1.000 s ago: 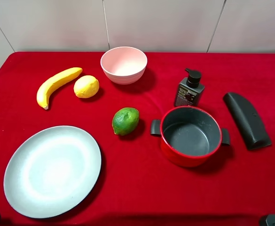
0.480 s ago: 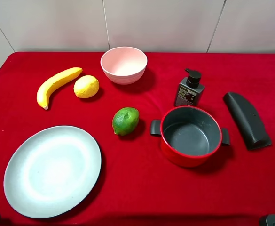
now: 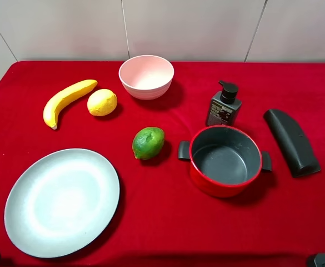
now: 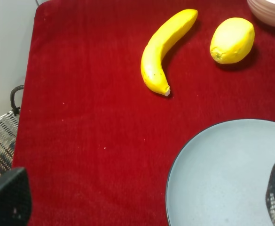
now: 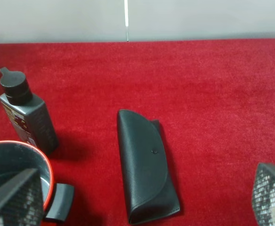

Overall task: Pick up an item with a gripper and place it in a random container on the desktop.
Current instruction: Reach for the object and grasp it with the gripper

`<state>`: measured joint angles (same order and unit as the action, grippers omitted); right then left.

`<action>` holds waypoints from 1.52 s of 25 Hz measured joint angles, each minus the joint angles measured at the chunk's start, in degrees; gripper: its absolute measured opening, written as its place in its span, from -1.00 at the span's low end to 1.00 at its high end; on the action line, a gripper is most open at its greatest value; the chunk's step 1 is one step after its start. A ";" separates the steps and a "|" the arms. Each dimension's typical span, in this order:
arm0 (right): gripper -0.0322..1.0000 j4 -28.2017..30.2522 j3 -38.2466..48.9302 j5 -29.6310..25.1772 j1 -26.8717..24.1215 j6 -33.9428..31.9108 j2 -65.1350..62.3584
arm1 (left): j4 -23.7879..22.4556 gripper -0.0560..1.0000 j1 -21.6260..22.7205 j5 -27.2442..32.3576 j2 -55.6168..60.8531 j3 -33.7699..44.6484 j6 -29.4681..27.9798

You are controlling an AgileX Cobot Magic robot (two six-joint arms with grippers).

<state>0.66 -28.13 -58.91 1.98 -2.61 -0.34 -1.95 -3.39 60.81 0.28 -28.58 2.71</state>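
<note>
The dark grey pump bottle (image 3: 223, 105) stands upright on the red cloth at the back right, just behind the red pot; it also shows in the right wrist view (image 5: 29, 117). The pale grey-blue plate (image 3: 62, 201) lies empty at the front left and shows in the left wrist view (image 4: 226, 174). My left gripper (image 4: 142, 202) is open and empty, over the plate's left edge. My right gripper (image 5: 142, 197) is open and empty, above the black case and well short of the bottle. In the high view only dark bits of the arms show at the bottom corners.
A red pot (image 3: 225, 160) with black handles sits front of the bottle. A long black case (image 3: 291, 141) lies at the right. A pink bowl (image 3: 146, 76), a banana (image 3: 68, 101), a lemon (image 3: 102, 102) and a lime (image 3: 148, 143) lie around the middle and left.
</note>
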 joint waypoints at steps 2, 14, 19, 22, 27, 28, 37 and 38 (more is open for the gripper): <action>0.41 0.00 0.00 0.00 0.00 0.00 0.00 | 0.00 0.97 0.00 0.00 0.00 0.00 0.00; 0.41 0.00 0.00 0.00 0.00 0.00 0.00 | 0.00 0.97 0.00 0.00 0.00 0.00 0.00; 0.41 -0.07 0.00 0.00 0.00 0.14 0.00 | 0.00 0.97 0.00 0.00 0.00 0.00 0.00; 0.41 -0.66 0.00 0.00 0.00 1.47 0.00 | 0.00 0.97 0.00 0.00 0.00 0.00 0.00; 0.41 -1.78 0.00 0.00 0.00 3.57 0.51 | 0.00 0.97 0.00 0.00 0.00 0.00 0.00; 0.41 -1.88 0.00 0.00 0.00 3.81 1.12 | 0.00 0.97 0.00 0.00 0.00 0.00 0.00; 0.41 -2.40 -1.04 2.63 0.00 9.09 8.34 | 0.00 0.97 0.00 0.04 0.00 0.00 0.00; 0.41 -2.55 -1.10 3.22 0.00 9.60 9.14 | 0.00 0.97 0.00 0.04 0.00 0.00 0.00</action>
<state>-1.89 -29.23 -55.68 1.98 6.99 8.81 -1.95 -3.39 60.85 0.28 -28.58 2.71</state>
